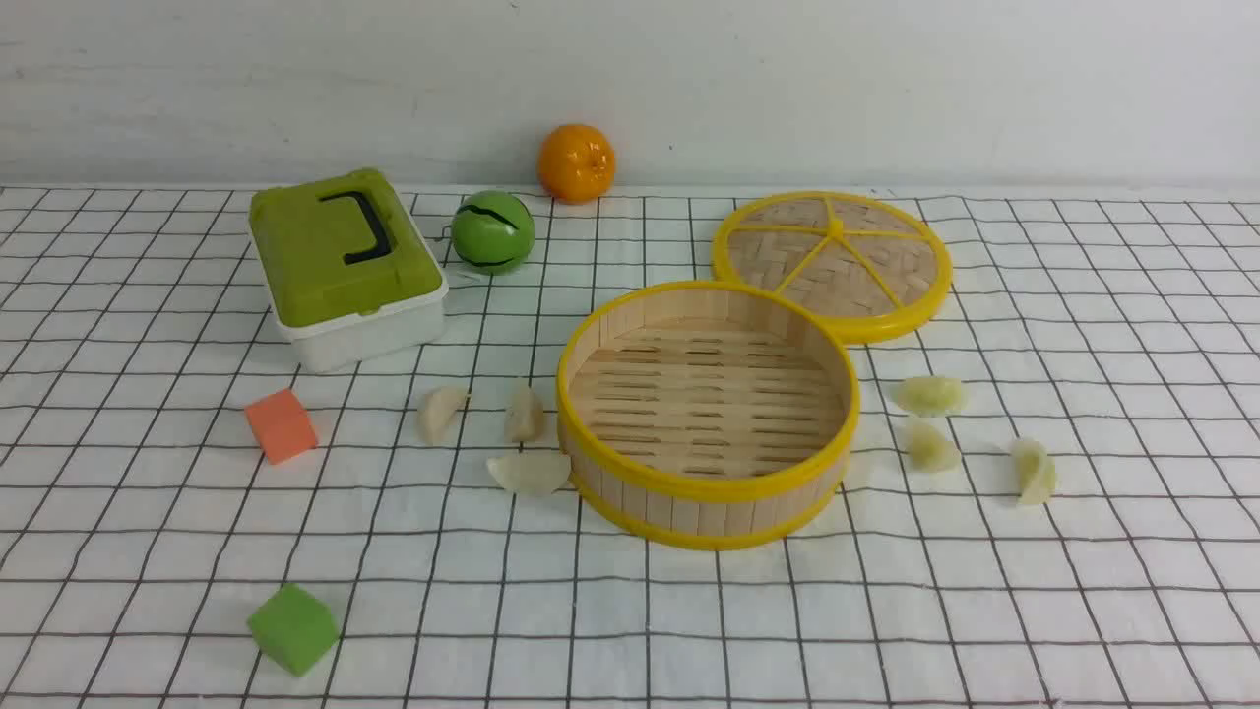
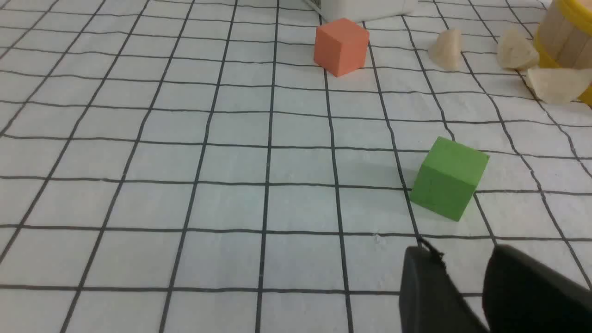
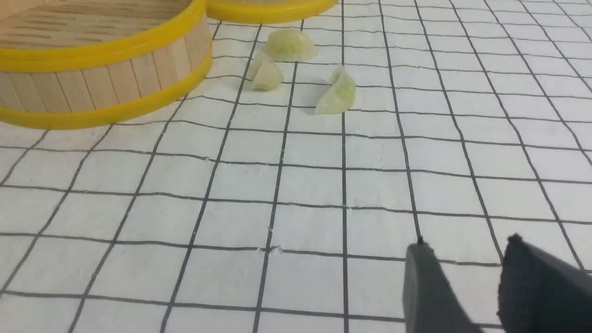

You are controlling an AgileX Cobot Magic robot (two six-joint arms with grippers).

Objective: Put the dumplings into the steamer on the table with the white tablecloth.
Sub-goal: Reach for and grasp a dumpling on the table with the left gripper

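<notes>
Tooling: left gripper (image 2: 458, 253) and right gripper (image 3: 466, 241) are each shown with fingers parted by a narrow gap; nothing is held or touched. Steamer (image 1: 689, 514) is set on the white tablecloth (image 1: 886, 611). Left three dumplings (image 1: 524, 414) are laid just left of it, farther out and right of the left gripper, past the green cube (image 2: 448, 178). Right three dumplings (image 1: 930, 446) are laid right of it, farther out than the right gripper, close together. Long axes: nearest left one is laid left-right, tip at the steamer wall; rightmost one near-far; farthest right one left-right.
</notes>
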